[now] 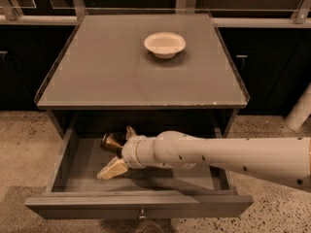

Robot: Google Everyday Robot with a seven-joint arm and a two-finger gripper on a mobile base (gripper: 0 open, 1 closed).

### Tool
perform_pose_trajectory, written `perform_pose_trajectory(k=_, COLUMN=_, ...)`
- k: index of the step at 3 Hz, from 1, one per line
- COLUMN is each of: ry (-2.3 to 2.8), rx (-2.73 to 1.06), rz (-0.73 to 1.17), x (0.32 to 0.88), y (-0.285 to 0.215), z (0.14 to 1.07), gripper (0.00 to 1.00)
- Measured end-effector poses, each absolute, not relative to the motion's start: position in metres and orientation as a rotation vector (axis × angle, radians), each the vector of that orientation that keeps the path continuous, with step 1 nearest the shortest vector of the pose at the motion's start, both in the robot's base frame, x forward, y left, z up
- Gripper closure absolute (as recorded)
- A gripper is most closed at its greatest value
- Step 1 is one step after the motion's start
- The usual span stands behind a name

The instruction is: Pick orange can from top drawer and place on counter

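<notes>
The top drawer (141, 205) is pulled out, its knob at the centre of the front panel. The orange can (112, 142) lies inside it at the left, shiny with dark print. My gripper (115, 152) reaches into the drawer from the right. It is open, with one finger (129, 131) behind the can and the other finger (110, 169) in front of it. The can sits between them near the palm. The grey counter (112, 72) above the drawer has a thin raised rim.
A white bowl (164, 44) stands on the counter at the back, right of centre. My long white arm (228, 157) crosses the right half of the drawer. Dark cabinets line the back. Speckled beige floor (24, 144) lies on both sides.
</notes>
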State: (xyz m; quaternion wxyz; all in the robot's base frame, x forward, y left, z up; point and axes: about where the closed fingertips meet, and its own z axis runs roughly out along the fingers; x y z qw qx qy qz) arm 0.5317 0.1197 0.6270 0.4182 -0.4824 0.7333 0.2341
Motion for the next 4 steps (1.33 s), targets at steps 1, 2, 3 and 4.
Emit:
perform_pose_trajectory(k=1, ry=1.839, rx=-1.210, rz=0.587, x=0.532, y=0.120, z=0.627, gripper=0.00)
perform_pose_trajectory(k=2, ry=1.855, rx=-1.240, rz=0.541, x=0.531, y=0.117, z=0.629, gripper=0.00)
perform_pose_trajectory(k=3, ry=1.876, rx=-1.257, rz=0.457, x=0.535, y=0.105, z=0.635, gripper=0.00)
perform_pose_trajectory(k=4, ry=1.876, rx=-1.257, rz=0.457, x=0.535, y=0.105, z=0.635, gripper=0.00)
